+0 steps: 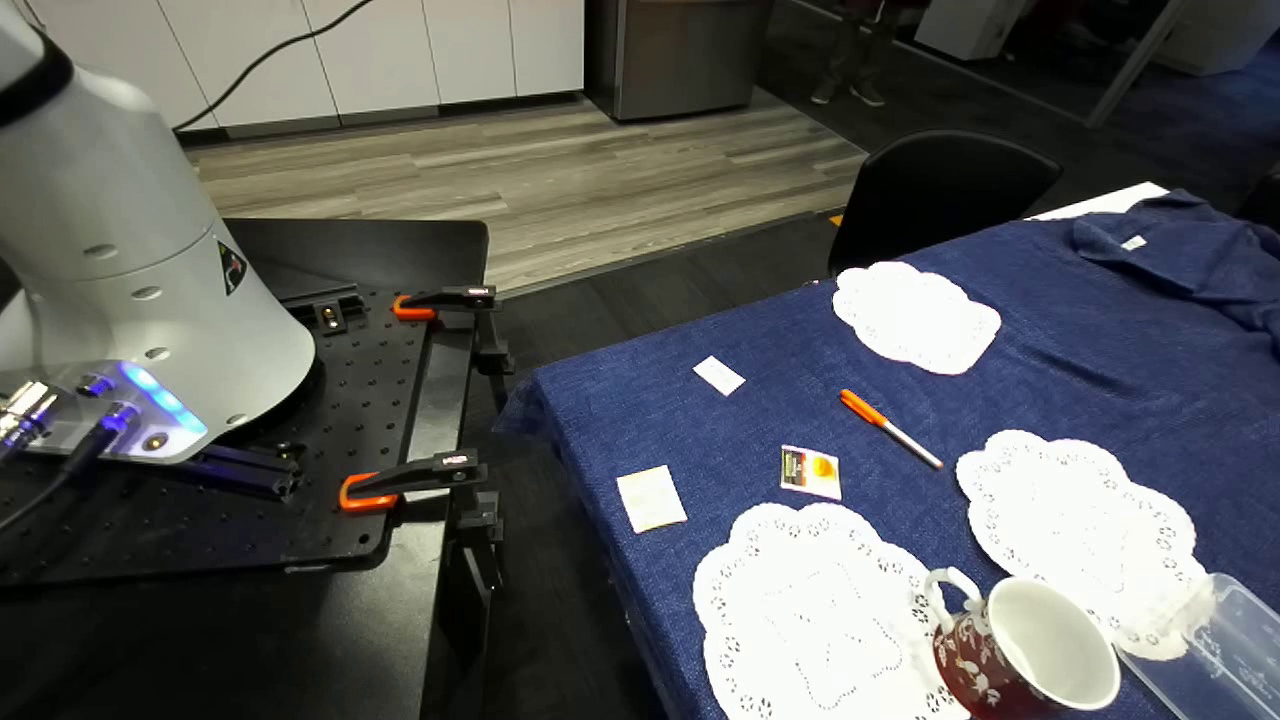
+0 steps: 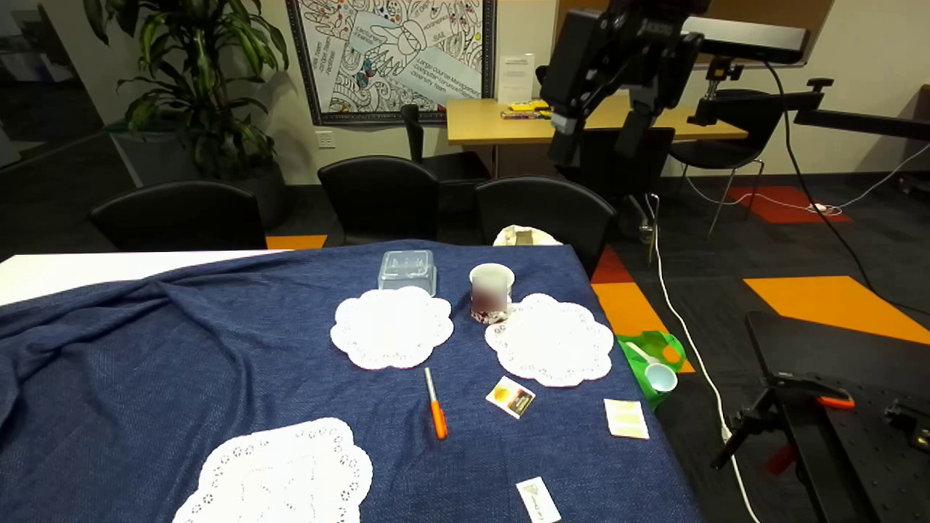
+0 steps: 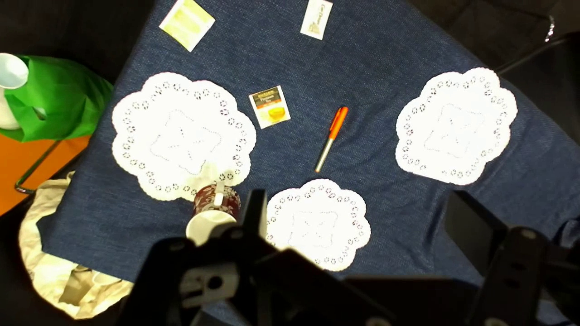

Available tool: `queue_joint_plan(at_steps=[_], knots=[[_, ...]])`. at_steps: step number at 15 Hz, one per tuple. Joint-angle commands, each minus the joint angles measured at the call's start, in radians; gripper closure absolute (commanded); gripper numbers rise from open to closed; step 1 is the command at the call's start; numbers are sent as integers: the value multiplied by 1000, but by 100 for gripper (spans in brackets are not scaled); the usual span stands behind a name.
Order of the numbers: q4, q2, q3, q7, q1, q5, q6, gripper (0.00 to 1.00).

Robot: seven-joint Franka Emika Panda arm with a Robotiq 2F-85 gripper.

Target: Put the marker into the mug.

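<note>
"Where's the marker (image 3: 330, 140)?"
"Lying on the blue cloth (image 3: 263, 50) over the bench (image 2: 69, 272), near the printed packet (image 3: 270, 107). The mug (image 3: 212, 212) stands upright, well apart."
"And the hand (image 2: 597, 145)?"
"Raised above, fingers (image 3: 473, 231) well spread."

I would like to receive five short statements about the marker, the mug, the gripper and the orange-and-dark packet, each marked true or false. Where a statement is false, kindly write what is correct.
1. The marker lies on the blue cloth, outside the mug. True.
2. The mug lies on its side. False: it stands upright.
3. The gripper is open and holds nothing. True.
4. The marker's orange end is the one nearer to the mug. False: the silver end is nearer.
5. The orange-and-dark packet lies on the blue cloth, apart from the marker. True.
</note>
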Motion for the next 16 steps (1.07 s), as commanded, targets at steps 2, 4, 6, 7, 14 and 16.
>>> queue_joint_plan(at_steps=[2,4,6,7,14,16], knots=[[73,155,0,60,26,12,62,0],[91,213,-6,65,38,7,89,0],[104,267,-11,66,50,8,131,0],[107,288,-15,61,56,9,152,0],[158,463,-48,104,96,2,242,0],[123,427,-57,63,101,9,232,0]])
